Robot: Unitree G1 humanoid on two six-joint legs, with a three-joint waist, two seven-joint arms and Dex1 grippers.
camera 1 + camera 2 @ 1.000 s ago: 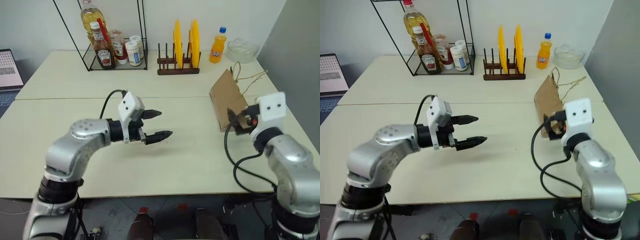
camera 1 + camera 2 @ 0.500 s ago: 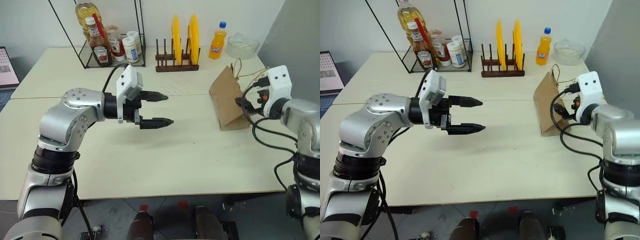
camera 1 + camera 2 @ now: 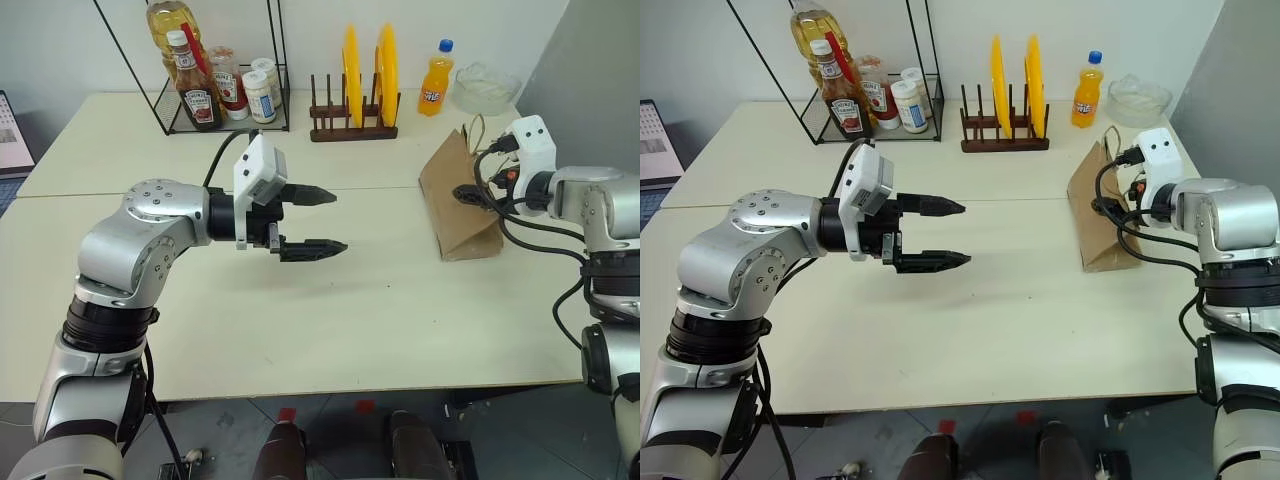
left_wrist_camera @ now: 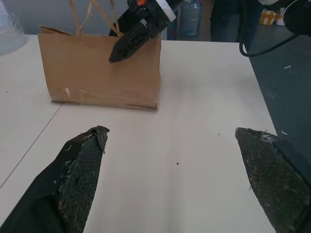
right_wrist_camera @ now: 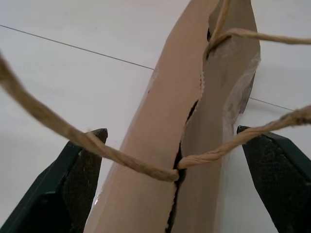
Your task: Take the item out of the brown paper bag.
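The right gripper [image 3: 468, 193], jaws spread wide, hangs just above the brown paper bag's [image 3: 458, 200] nearly shut mouth, far nearer than the open left gripper [image 3: 318, 220].

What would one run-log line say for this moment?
bag: brown paper bag upright, nearly closed | right gripper: open at bag top | left gripper: open, empty

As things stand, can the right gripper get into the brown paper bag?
Probably not yet. The right gripper hangs open over the brown paper bag, but the mouth is pinched to a narrow slit and the cord handles cross between its fingers.
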